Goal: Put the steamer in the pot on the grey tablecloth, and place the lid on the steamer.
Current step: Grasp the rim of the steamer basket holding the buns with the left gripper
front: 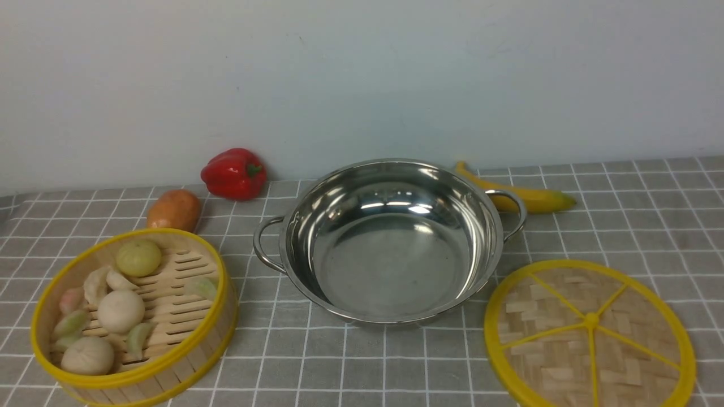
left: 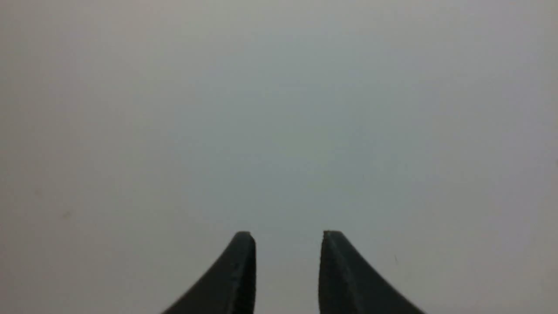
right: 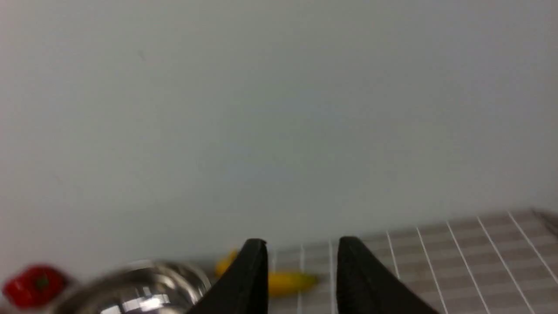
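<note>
Your left gripper (left: 287,234) faces the bare wall (left: 279,109), jaws apart, nothing between them. Your right gripper (right: 301,241) is the same: parted and empty. The steamer (front: 192,350) sits on the cloth (front: 362,362) left of the pot (front: 390,254). The lid (front: 590,334) lies flat just right of the pot.

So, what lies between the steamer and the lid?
The pot stands between the steamer and the lid, empty, with bare grey tablecloth on either side; the front view shows this.
</note>
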`<control>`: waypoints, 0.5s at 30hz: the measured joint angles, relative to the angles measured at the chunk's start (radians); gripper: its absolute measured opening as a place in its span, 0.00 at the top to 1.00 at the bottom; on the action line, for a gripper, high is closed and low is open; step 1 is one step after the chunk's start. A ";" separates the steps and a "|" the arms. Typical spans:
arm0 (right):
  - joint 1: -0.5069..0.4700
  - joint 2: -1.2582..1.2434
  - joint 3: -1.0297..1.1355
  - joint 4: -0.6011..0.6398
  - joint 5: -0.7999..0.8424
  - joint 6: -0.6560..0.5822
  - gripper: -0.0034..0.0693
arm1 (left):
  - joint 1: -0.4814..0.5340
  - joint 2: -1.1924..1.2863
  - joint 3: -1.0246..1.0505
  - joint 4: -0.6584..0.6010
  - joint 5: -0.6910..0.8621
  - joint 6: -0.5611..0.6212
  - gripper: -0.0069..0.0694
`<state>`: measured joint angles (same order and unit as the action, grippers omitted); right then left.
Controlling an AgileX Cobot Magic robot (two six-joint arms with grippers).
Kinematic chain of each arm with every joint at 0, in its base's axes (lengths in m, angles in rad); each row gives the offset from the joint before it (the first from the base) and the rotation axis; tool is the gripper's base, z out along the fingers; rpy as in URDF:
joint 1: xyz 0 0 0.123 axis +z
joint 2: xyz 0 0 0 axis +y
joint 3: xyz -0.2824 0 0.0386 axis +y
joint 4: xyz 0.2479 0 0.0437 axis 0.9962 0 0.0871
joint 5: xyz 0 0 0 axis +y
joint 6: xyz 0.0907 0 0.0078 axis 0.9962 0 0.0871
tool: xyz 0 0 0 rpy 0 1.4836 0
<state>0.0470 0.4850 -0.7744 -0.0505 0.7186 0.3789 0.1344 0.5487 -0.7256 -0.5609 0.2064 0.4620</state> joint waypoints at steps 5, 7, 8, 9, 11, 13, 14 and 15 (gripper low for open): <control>0.000 0.114 -0.018 0.000 0.142 -0.077 0.62 | 0.051 0.188 -0.118 0.098 0.260 -0.007 0.68; 0.000 0.161 -0.019 0.015 0.165 -0.116 0.62 | 0.102 0.298 -0.185 0.209 0.446 -0.043 0.68; 0.000 0.172 -0.020 0.024 0.167 -0.128 0.62 | 0.125 0.330 -0.203 0.262 0.498 -0.065 0.68; 0.000 0.178 -0.020 0.031 0.168 -0.136 0.62 | 0.151 0.362 -0.219 0.305 0.542 -0.093 0.68; 0.000 0.193 -0.023 0.056 0.171 -0.167 0.62 | 0.212 0.418 -0.239 0.371 0.603 -0.157 0.68; 0.000 0.200 -0.023 0.077 0.171 -0.184 0.62 | 0.264 0.457 -0.248 0.409 0.630 -0.214 0.68; 0.000 0.202 -0.023 0.089 0.171 -0.196 0.62 | 0.294 0.478 -0.248 0.419 0.638 -0.244 0.68; 0.000 0.204 -0.024 0.102 0.171 -0.208 0.62 | 0.320 0.500 -0.249 0.425 0.641 -0.266 0.67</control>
<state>0.0470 0.6886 -0.7986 0.0520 0.8894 0.1708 0.4546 1.0488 -0.9746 -0.1359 0.8470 0.1957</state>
